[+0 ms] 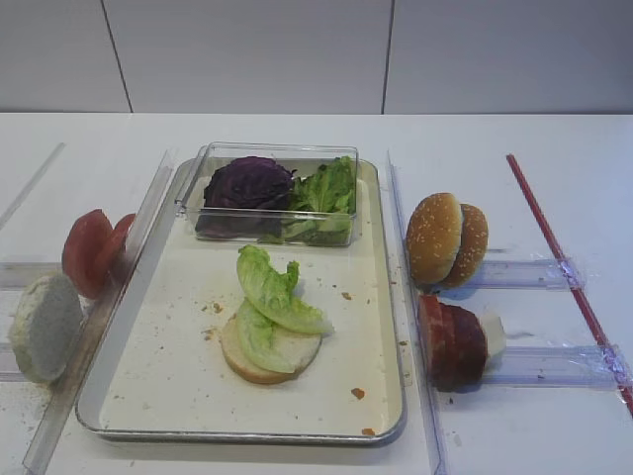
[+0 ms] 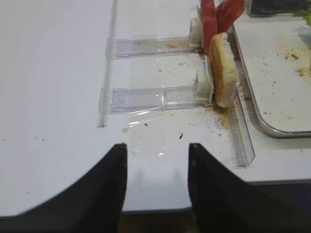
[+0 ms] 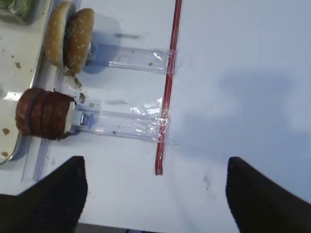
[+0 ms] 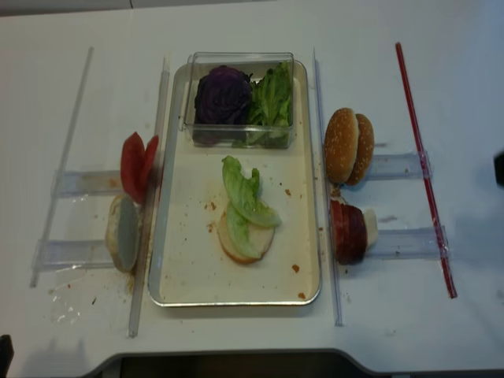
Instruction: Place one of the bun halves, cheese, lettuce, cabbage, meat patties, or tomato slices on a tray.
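Note:
On the silver-rimmed tray point(image 1: 237, 435) lies a bun half point(image 1: 259, 364) with two lettuce leaves point(image 1: 277, 292) on top. The purple cabbage point(image 1: 247, 183) sits in a clear box with more lettuce point(image 1: 328, 188). Left of the tray stand tomato slices point(image 1: 91, 252) and a pale bun half point(image 1: 45, 327). On the right stand sesame buns point(image 1: 445, 237) and meat patties point(image 1: 453, 341). Cheese is out of view. My left gripper point(image 2: 156, 160) hovers open and empty near the table's front edge, short of the pale bun half point(image 2: 224, 73). My right gripper point(image 3: 155, 179) is wide open, empty, right of the patties point(image 3: 41, 112).
Clear plastic rails and holders point(image 1: 539, 272) flank the tray on both sides. A red strip point(image 1: 564, 257) runs along the far right of the table. Crumbs are scattered over the tray and by the left holders point(image 2: 218, 114).

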Robot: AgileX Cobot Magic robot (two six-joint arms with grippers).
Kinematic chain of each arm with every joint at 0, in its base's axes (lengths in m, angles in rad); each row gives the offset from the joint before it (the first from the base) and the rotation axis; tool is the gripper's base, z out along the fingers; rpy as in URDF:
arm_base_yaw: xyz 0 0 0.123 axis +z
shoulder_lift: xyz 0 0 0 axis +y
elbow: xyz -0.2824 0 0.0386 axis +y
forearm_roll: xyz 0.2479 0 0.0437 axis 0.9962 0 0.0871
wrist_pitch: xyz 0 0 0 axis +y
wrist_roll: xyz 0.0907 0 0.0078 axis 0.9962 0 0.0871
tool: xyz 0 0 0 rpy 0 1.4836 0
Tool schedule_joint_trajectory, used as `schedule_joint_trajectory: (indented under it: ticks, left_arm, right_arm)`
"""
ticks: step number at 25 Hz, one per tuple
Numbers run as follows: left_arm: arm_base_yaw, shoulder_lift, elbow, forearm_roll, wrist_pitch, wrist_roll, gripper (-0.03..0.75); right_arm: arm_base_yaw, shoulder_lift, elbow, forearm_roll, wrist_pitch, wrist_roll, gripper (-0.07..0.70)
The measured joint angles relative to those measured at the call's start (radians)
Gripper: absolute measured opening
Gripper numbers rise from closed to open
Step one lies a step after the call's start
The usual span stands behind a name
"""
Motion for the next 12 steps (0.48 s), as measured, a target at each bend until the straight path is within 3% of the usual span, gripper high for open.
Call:
schedule_joint_trajectory:
  ticks: [12]
  left_arm:
    - [0.000, 0.000, 0.000, 0.000, 0.000, 0.000, 0.286]
  right_arm:
    - [0.000, -0.471, 0.276, 0.000, 0.014, -0.057, 0.542]
